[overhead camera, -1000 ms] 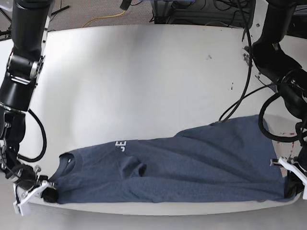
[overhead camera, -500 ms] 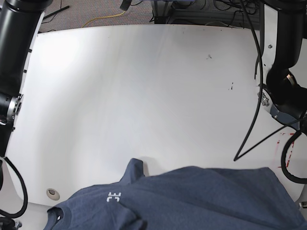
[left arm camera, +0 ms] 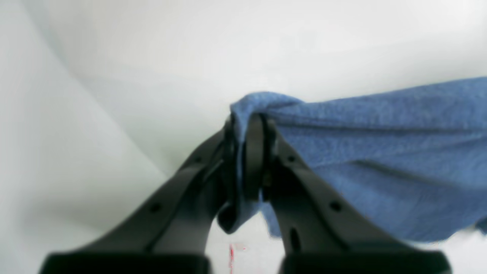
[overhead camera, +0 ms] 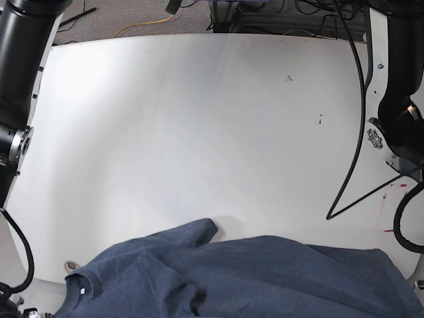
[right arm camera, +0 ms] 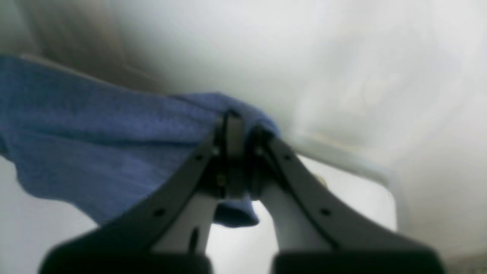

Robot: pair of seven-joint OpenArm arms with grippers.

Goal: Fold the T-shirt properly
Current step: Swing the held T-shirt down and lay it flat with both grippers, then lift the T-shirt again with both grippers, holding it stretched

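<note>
T-shirt (overhead camera: 265, 278) lifted higher, lettering now hidden

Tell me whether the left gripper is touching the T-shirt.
Touching. The left wrist view shows the left gripper shut on a bunched edge of the T-shirt, cloth pinched between its fingers.

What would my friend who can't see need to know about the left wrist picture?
The left end effector, black and seen from behind, is shut on a bunched edge of the blue T-shirt. The cloth stretches off to the right, above the white table. The picture is a little blurry.
</note>
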